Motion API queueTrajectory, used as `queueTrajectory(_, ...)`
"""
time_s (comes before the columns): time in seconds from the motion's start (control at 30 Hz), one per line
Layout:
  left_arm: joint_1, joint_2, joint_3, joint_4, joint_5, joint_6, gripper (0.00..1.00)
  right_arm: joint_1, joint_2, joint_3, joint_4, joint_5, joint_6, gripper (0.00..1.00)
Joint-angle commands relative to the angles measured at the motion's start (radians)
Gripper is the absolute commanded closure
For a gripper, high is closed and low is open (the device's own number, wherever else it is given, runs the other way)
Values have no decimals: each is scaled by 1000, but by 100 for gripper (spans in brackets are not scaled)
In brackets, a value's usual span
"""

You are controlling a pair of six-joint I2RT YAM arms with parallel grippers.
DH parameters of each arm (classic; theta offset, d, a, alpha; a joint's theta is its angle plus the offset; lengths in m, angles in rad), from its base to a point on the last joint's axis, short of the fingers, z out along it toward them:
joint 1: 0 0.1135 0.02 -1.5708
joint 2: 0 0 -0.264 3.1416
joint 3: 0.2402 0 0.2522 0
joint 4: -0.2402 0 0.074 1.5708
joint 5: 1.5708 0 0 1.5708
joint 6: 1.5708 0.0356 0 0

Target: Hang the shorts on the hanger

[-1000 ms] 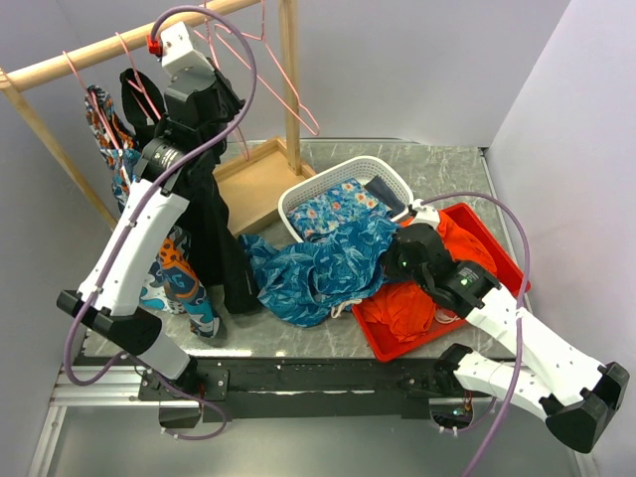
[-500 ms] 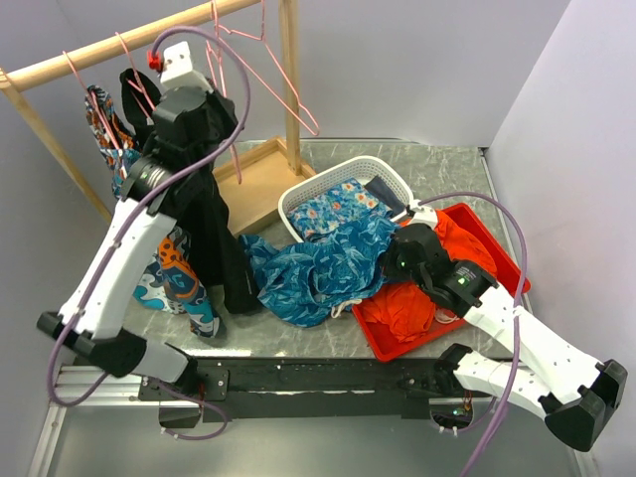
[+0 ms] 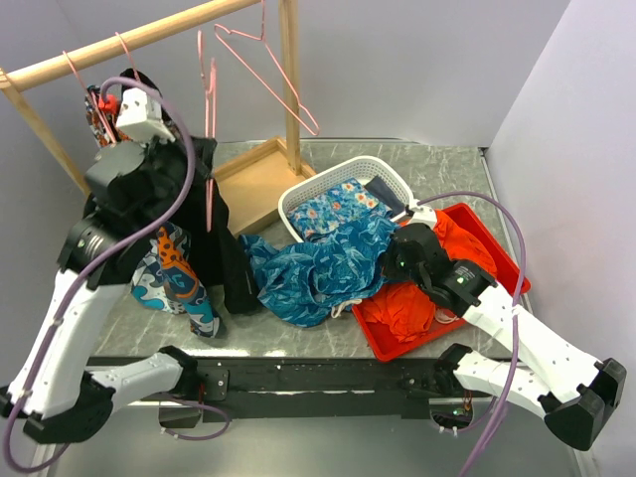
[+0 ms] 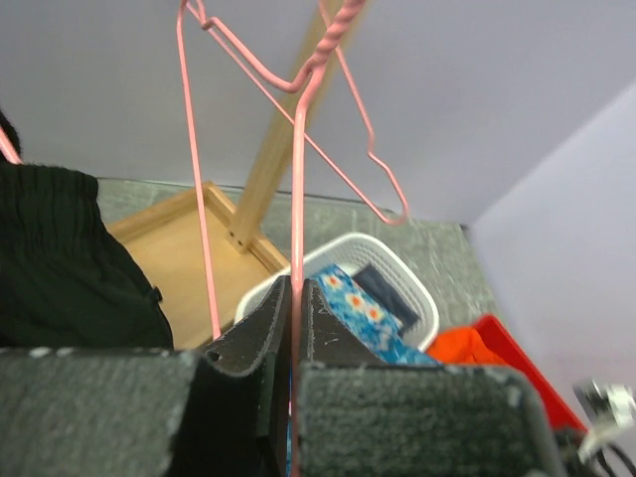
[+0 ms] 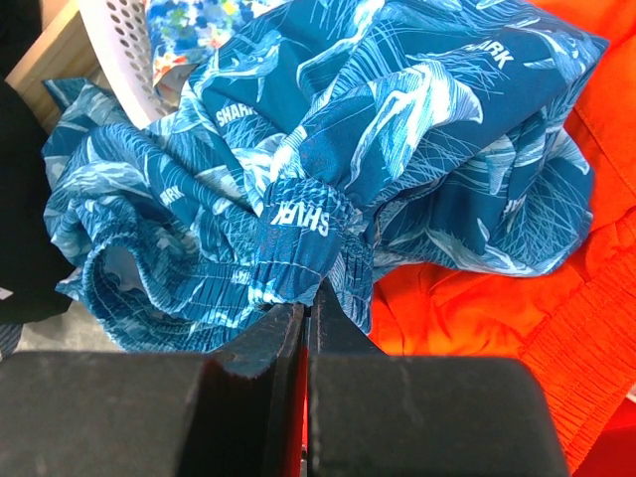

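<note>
Swinging back toward eight o'clock, your left claw (image 4: 295, 288) stays clamped on the hanger (image 3: 207, 119), seemingly lifted off the rail (image 3: 119, 42); your right claw (image 5: 306, 298) remains pinched on the shorts (image 5: 397, 129), ready for threading.

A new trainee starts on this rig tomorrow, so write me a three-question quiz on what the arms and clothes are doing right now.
1. True or false: the jaws of the left arm are shut on a thin pink wire hanger.
2. What do the jaws of the right arm pinch? A the hanger; B the teal-blue leaf-print fabric shorts; C nothing.
3. Fill in: the blue cloth with pale flowers lies in the white plastic ____.
Key: 1 true; 2 B; 3 basket.
</note>
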Motion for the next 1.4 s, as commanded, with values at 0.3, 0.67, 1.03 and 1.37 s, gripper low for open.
queueTrajectory(0.3,-46,-247,-126,-61,334,89,99,-5,-29,28,-66,96,5,100)
queueTrajectory(0.67,-338,-294,-221,-153,513,127,99,-6,-38,81,-186,169,41,100)
queueTrajectory(1.03,-417,-345,-378,-180,713,106,99,-11,69,170,-321,249,60,100)
queueTrajectory(1.37,-482,-357,-453,-197,739,98,99,-33,172,247,-362,211,31,100)
